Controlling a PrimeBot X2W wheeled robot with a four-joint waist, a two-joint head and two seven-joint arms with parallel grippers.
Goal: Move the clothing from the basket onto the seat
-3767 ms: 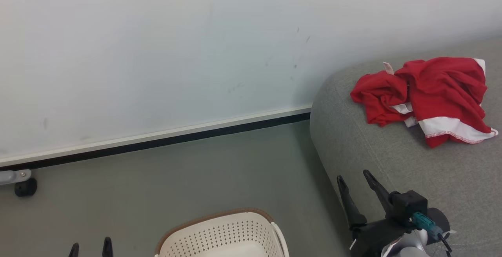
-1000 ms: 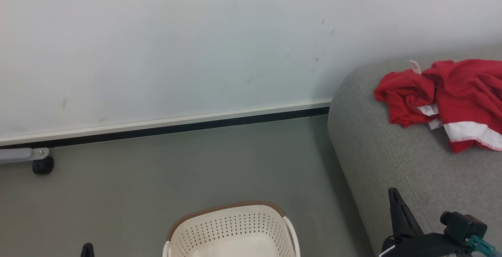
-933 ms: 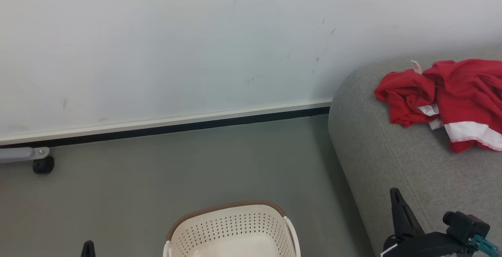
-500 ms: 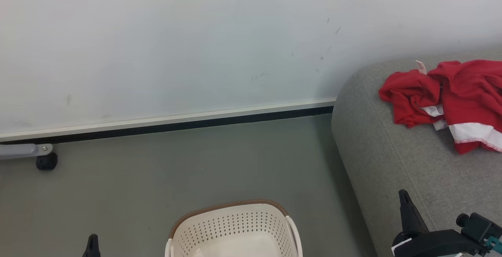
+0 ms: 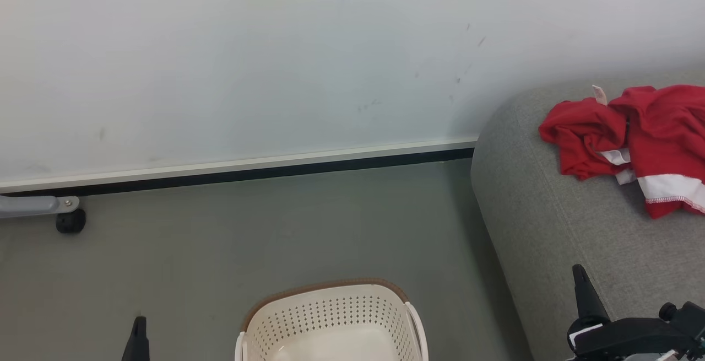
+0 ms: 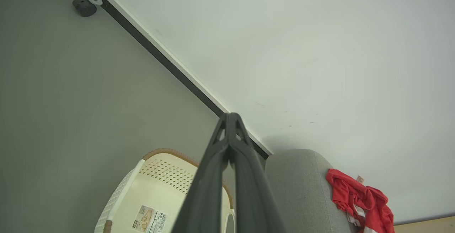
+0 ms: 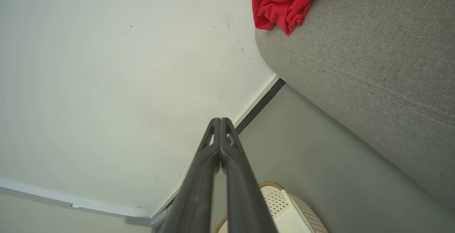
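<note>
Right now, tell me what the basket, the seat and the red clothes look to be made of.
Basket: likely moulded plastic, smooth cream, punched with even holes; its brown rim looks woven. Seat: grey woven upholstery, matte, with visible weave and seams. Clothes: soft red knit, perhaps cotton, crumpling loosely.

So we've got the basket [image 5: 330, 317] sitting on the floor [image 5: 275, 229] right in front of us, and the seat [image 5: 551, 229] is off to its right with a strip of floor between them. The clothing [image 5: 617, 135] lies on the seat, toward the back, near the wall [image 5: 275, 47] behind everything. Way over left, a caster [image 5: 70, 221] sits at the wall's foot. Inside the basket there's what's probably a label [image 6: 151, 217] on the bottom.
</note>
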